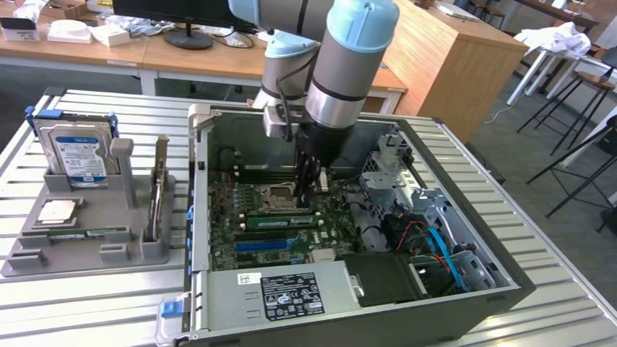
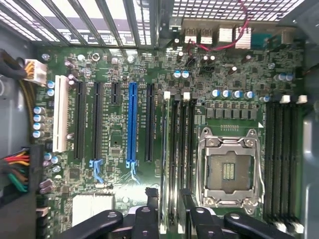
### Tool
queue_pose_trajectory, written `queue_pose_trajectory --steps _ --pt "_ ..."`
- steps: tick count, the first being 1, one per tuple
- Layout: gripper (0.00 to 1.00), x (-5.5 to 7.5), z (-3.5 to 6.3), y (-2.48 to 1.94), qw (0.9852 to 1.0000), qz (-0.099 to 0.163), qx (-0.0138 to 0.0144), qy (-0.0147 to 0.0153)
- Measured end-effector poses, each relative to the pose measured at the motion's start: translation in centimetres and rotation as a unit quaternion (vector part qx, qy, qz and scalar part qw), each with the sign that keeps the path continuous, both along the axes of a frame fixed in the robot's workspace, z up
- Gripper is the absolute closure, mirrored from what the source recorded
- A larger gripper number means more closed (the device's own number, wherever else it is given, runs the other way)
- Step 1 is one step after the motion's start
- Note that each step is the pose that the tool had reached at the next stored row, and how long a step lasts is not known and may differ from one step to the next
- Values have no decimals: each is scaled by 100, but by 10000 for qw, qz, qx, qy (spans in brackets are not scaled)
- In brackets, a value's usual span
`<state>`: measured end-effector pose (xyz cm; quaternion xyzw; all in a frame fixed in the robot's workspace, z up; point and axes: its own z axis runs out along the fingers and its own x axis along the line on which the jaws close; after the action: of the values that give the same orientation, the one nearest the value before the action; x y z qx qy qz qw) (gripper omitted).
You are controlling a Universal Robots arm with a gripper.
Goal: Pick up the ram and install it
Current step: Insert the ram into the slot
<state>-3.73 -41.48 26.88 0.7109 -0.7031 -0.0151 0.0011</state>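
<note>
Exterior view, gripper [image 1: 311, 186]: it reaches down into the open computer case [image 1: 501, 285], low over the motherboard [image 1: 333, 238], near the empty CPU socket [image 1: 277, 194].
Exterior view, ram [image 1: 282, 219]: the green stick lies along a memory slot just on the near side of the socket. The gripper is above its end on the exterior view's right.
Exterior view, grey tray [image 1: 29, 264]: it stands well apart, on the exterior view's left.
Wrist view, fingers [image 2: 152, 199]: they stand wide, one on each side of the ram [image 2: 172, 149], and I judge that they do not clamp it.
Wrist view, seating: I cannot tell whether the stick is fully down in its slot.
Step in hand, my judgement: the ram is being set into its slot. To do this well, the fingers should be parallel to the slot, the push should go straight down, and neither the blue slot [image 2: 132, 124] nor the socket should be touched.
</note>
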Motion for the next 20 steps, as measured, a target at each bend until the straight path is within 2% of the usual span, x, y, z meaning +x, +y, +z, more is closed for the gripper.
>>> queue_pose_trajectory --steps 20 --pt "69 0 598 0 10000 0 0 -1"
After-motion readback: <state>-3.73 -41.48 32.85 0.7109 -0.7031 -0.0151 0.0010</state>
